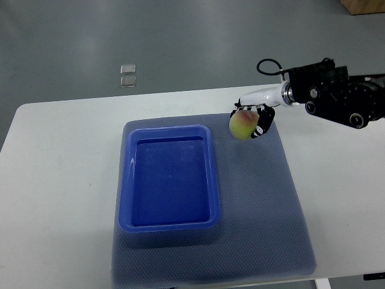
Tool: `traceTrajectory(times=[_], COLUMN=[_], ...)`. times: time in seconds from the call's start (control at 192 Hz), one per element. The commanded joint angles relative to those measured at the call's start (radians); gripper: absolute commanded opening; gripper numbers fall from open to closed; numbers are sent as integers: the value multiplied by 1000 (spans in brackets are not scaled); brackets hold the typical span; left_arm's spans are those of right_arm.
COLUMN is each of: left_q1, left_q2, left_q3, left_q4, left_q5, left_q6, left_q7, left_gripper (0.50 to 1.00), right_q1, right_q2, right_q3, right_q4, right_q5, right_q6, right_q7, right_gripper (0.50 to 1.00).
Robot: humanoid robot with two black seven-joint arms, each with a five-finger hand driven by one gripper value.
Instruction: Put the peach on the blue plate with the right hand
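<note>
Peach (242, 125), one, gripped in right hand (255, 119); one blue plate (169, 224) beside it

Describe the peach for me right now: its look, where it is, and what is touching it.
The peach is round, pale yellow-green with a pink-red blush on its upper side, and looks smooth. The right hand grips it from the right and above, dark fingers curled round it. It sits just past the upper right corner of the blue plate, over the grey mat, not in the plate. Whether it touches the mat cannot be told.
</note>
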Motion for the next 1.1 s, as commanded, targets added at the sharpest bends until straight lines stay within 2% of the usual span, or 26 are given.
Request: traceTrajectory(times=[0.0, 0.036, 0.042, 0.104, 0.166, 0.172, 0.203, 0.312, 0.463, 0.468, 0.557, 0.609, 0.614, 0.656, 0.77, 0.89, 0.968, 1.093], left_q1=[0, 0, 0, 0, 0, 0, 0, 0, 0, 0, 0, 0, 0, 0, 0, 0, 0, 0], left_q2=[0, 0, 0, 0, 0, 0, 0, 0, 0, 0, 0, 0, 0, 0, 0, 0, 0, 0], left_q3=[0, 0, 0, 0, 0, 1, 1, 3, 5, 5, 5, 5, 3, 3, 0, 0, 0, 0], left_q4=[0, 0, 0, 0, 0, -1, -3, -3, -1, -1, -1, -1, -1, -1, -3, -1, -1, -1], left_q5=[0, 0, 0, 0, 0, 0, 1, 1, 1, 1, 1, 1, 1, 1, 1, 0, 0, 0], left_q6=[0, 0, 0, 0, 0, 0, 0, 0, 0, 0, 0, 0, 0, 0, 0, 0, 0, 0], left_q7=[0, 0, 0, 0, 0, 0, 0, 0, 0, 0, 0, 0, 0, 0, 0, 0, 0, 0], left_gripper=[1000, 1000, 1000, 1000, 1000, 1000, 1000, 1000, 1000, 1000, 1000, 1000, 1000, 1000, 1000, 1000, 1000, 1000], right_q1=[153, 153, 228, 308, 320, 364, 382, 391, 394, 394, 382, 382, 365, 348, 273, 185, 132, 49], right_q2=[-118, -118, -175, -239, -246, -274, -283, -285, -225, -184, -93, -93, -20, 24, 192, 327, 390, 392], right_q3=[17, 17, 27, 29, 29, 29, 29, 29, 29, 29, 23, 23, 17, 15, 14, 15, 23, 26], right_q4=[104, 104, 157, 218, 224, 256, 271, 293, 296, 296, 293, 293, 281, 268, 163, 61, 8, -52], right_q5=[8, 8, 8, 10, 10, 11, 16, 19, 45, 77, 122, 122, 129, 128, 129, 125, 122, 117], right_q6=[99, 99, 129, 159, 163, 185, 191, 188, 157, 130, 84, 84, 58, 42, -4, -10, -10, -18], right_q7=[2, 2, 2, 2, 2, 1, 1, 1, 1, 1, -2, -2, -4, -4, -4, -4, -4, -2], right_gripper=[500, 500, 500, 500, 500, 500, 500, 500, 500, 500, 500, 500, 500, 500, 500, 500, 500, 500])
